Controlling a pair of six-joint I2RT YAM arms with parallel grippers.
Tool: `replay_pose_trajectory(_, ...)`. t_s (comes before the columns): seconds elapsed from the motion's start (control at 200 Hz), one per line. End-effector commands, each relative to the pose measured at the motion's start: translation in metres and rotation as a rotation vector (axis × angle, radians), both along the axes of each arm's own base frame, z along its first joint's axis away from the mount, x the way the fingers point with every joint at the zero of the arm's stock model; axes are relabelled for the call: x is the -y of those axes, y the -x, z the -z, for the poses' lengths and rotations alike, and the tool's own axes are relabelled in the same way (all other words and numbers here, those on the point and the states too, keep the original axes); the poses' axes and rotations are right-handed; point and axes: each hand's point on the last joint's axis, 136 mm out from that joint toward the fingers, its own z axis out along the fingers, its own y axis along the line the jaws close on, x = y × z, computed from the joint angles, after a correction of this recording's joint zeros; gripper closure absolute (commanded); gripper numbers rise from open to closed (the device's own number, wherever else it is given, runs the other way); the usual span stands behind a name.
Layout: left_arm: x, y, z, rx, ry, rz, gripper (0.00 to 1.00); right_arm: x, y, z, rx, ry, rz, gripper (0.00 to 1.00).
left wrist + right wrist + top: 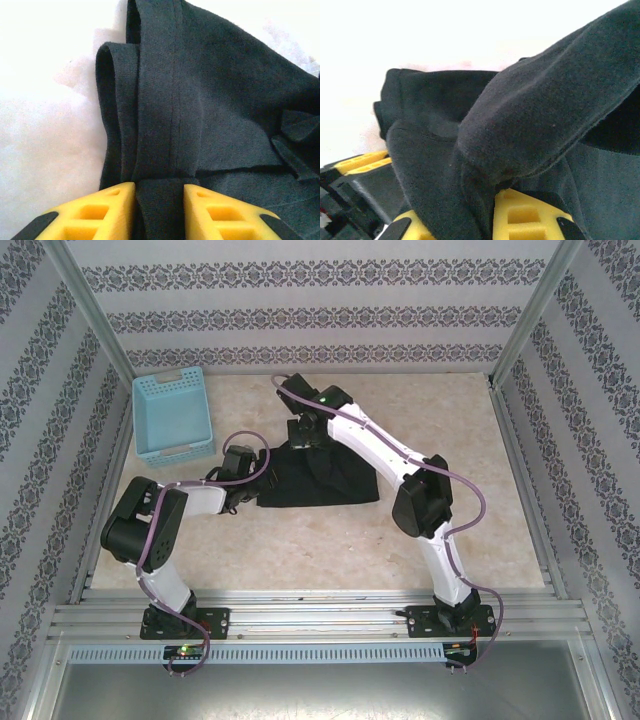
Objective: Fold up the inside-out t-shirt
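Observation:
The inside-out t-shirt (325,483) is a black, bunched heap in the middle of the table. My left gripper (254,473) is at its left edge. In the left wrist view a hemmed fold of the shirt (210,90) runs down between the yellow fingers (112,210), and my left gripper (160,202) is shut on that band. My right gripper (303,440) is at the shirt's far edge. In the right wrist view the fabric (540,110) drapes over the jaws, with my right gripper (480,210) shut on a pinched fold.
A light blue plastic basket (172,416) stands at the back left, close to the left arm's elbow. Patterned walls and metal posts enclose the marbled table (470,530). Bare tabletop lies right of and in front of the shirt.

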Motion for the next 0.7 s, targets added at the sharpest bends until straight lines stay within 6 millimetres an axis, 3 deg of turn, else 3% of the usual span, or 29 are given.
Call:
replay_pose_trajectory(0.0, -0.003, 0.054, 0.047, -0.222, -0.027, 0.014, 0.69, -0.029, 0.01, 0.007, -0.034, -0.106, 0.018, 1.0)
replay_pose_trajectory(0.23, -0.006, 0.057, 0.046, -0.214, -0.028, 0.002, 0.69, -0.06, 0.019, 0.026, -0.08, -0.195, 0.021, 1.0)
replay_pose_trajectory(0.38, -0.009, 0.059, 0.045, -0.207, -0.03, -0.01, 0.68, -0.07, 0.026, 0.041, -0.12, -0.201, 0.007, 1.0)
replay_pose_trajectory(0.46, -0.019, 0.06, 0.038, -0.19, -0.053, -0.046, 0.67, -0.074, 0.031, 0.041, -0.128, -0.208, -0.022, 0.82)
replay_pose_trajectory(0.55, -0.037, 0.063, 0.028, -0.162, -0.07, -0.118, 0.65, -0.081, 0.038, 0.026, -0.117, -0.23, -0.08, 0.55)
replay_pose_trajectory(0.694, -0.057, 0.066, 0.006, -0.115, -0.112, -0.178, 0.63, -0.07, 0.043, -0.019, -0.029, -0.239, -0.136, 0.4)
